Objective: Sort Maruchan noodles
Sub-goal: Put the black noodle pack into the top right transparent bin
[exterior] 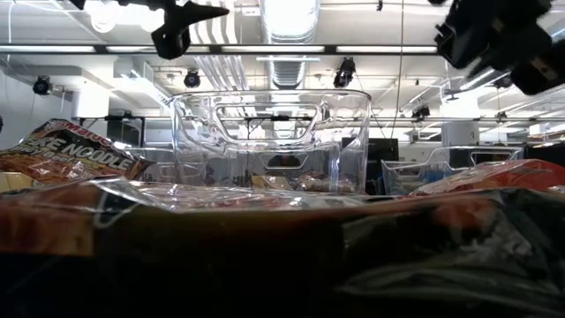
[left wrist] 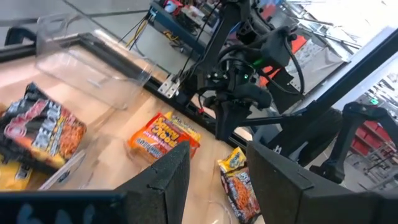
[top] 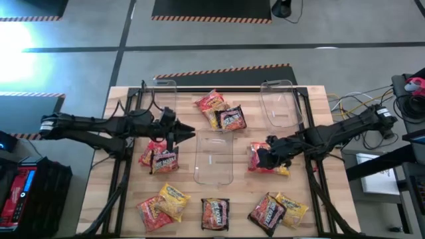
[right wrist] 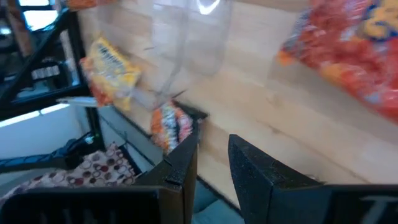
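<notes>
Wooden tabletop [top: 119, 206] carries three clear plastic bins and scattered ramen packets. One bin [top: 214, 158] lies at centre; a second bin [top: 279, 103] sits at the far right; a third bin [top: 163, 93] sits at the far left, partly behind the left arm.

Packet positions, high view: three packets [top: 220, 110], one red, one yellow and one dark, overlap at the far centre between the two far bins. Two packets [top: 158, 157], red and dark, lie left of the centre bin, just under the left arm. A red and a yellow packet [top: 163, 203] lie at the near left. One dark packet [top: 215, 214] lies at the near edge, centre. A dark and a yellow packet [top: 279, 210] lie at the near right. A red and a yellow packet [top: 263, 159] lie right of the centre bin, directly beneath the right gripper.

Left gripper [top: 186, 132] hangs above the tabletop at the left edge of the centre bin. Its fingers [left wrist: 163, 180] stand partly apart with nothing between them.

Right gripper [top: 264, 157] is over the red and yellow packets to the right of the centre bin. Its fingers [right wrist: 180, 163] stand at a narrow gap; in the right wrist view nothing lies between them. Contact with the packets below cannot be confirmed.

Low view: the centre bin stands upright mid-frame, with packets close in the foreground blocking the tabletop surface.
</notes>
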Controlling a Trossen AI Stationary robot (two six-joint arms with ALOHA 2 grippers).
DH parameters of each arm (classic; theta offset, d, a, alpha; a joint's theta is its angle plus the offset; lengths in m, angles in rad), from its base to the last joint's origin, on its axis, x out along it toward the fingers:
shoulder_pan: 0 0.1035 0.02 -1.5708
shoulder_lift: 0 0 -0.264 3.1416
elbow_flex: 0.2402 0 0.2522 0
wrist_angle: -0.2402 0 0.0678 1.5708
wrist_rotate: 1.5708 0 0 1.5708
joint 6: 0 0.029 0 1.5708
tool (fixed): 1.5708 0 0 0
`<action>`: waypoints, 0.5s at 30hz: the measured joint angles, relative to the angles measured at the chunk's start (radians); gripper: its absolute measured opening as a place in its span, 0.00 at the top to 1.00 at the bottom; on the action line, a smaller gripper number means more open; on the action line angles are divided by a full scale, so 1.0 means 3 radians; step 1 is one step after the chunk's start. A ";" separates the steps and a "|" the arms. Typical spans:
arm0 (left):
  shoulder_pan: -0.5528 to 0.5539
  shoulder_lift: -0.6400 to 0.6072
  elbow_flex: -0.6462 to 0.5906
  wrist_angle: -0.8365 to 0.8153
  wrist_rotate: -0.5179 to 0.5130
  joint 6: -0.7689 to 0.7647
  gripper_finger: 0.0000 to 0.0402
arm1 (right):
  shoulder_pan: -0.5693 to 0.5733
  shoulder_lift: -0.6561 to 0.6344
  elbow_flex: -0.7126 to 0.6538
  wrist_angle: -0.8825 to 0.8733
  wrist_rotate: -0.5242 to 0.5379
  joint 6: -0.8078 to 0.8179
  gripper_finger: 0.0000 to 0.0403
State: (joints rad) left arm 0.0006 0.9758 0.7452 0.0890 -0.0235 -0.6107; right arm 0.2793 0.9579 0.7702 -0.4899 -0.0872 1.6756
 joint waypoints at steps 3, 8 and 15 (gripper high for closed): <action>0.0007 0.0057 0.0073 -0.0016 0.0000 0.0070 0.65 | 0.0002 0.0098 0.0245 -0.0218 0.0034 -0.0142 0.80; 0.0022 0.0192 0.0174 -0.0121 0.0003 0.0132 0.65 | 0.0001 0.0384 0.0781 -0.1121 0.0144 -0.0542 0.80; 0.0036 0.0334 0.0207 -0.0125 0.0049 0.0148 0.65 | 0.0001 0.0731 0.1263 -0.2257 0.0208 -0.1031 0.80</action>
State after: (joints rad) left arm 0.0113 1.0761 0.8074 0.0515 -0.0089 -0.5662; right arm 0.2794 1.1771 1.1490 -1.1669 -0.0249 1.3663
